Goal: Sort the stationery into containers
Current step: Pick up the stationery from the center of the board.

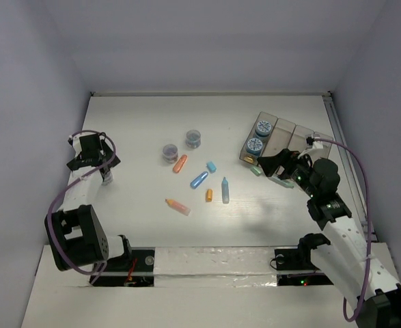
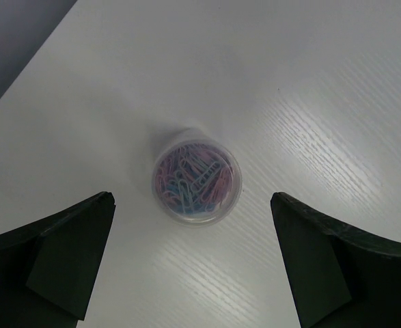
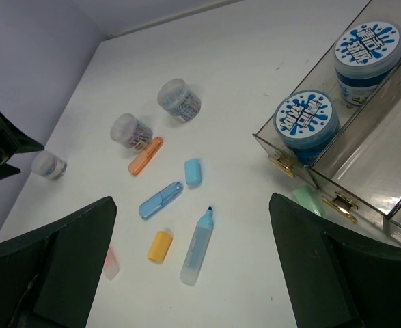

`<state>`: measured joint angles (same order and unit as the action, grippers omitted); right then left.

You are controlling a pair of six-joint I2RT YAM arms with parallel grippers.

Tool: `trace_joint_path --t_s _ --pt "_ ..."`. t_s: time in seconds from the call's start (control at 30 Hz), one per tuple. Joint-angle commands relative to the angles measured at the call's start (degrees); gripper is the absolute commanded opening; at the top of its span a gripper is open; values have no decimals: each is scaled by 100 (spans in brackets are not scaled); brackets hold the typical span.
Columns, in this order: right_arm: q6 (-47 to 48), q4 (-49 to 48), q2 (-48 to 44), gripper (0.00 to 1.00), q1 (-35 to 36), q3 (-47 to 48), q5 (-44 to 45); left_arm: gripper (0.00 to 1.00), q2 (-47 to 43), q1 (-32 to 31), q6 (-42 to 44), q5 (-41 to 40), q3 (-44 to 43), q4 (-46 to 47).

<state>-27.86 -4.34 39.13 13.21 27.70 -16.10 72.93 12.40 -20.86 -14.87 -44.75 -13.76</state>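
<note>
A small clear tub of blue and pink paper clips (image 2: 197, 180) stands on the table just ahead of my open left gripper (image 2: 191, 198), touching neither finger; both show at the far left in the top view, the left gripper (image 1: 93, 162) and the tub (image 1: 106, 177). Two more clear tubs (image 1: 170, 152) (image 1: 193, 139) stand mid-table. Near them lie an orange stick (image 3: 145, 155), a pale blue cap (image 3: 193, 171), a blue stick (image 3: 161, 199), an orange cap (image 3: 159, 246), a blue highlighter (image 3: 198, 246) and a pink-orange one (image 1: 177, 206). My right gripper (image 1: 268, 164) is open and empty beside the organiser box (image 1: 292, 134).
The box's left compartment holds two blue-lidded tubs (image 3: 307, 117) (image 3: 367, 44). A pale green stick (image 3: 309, 200) lies at the box's near corner, with another green one (image 1: 281, 182) under the right wrist. White walls close the table on the left, back and right.
</note>
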Motion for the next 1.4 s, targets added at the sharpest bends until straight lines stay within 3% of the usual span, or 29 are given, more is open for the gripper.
trace_joint_path --t_s 0.0,0.23,0.47,0.8,0.93,1.07,1.2,1.37 --pt "52 -252 -2 100 41 271 -122 99 292 87 232 2 -314 154" --pt "52 -225 -2 100 41 279 -113 98 775 87 346 72 -499 207" --pt "52 -217 24 100 41 288 -113 90 1039 140 425 108 -534 216" --pt "87 -137 -73 100 41 315 -78 55 1215 245 451 204 -543 242" --pt "87 -146 -64 100 41 315 -95 31 1180 245 469 257 -570 216" --pt "79 -155 -55 100 41 306 -113 29 734 245 460 651 -552 339" --pt "70 -173 -20 100 41 297 -122 29 144 -325 478 513 -806 234" --pt "61 -155 -28 100 41 306 -60 29 -270 -1667 320 353 -1850 -223"
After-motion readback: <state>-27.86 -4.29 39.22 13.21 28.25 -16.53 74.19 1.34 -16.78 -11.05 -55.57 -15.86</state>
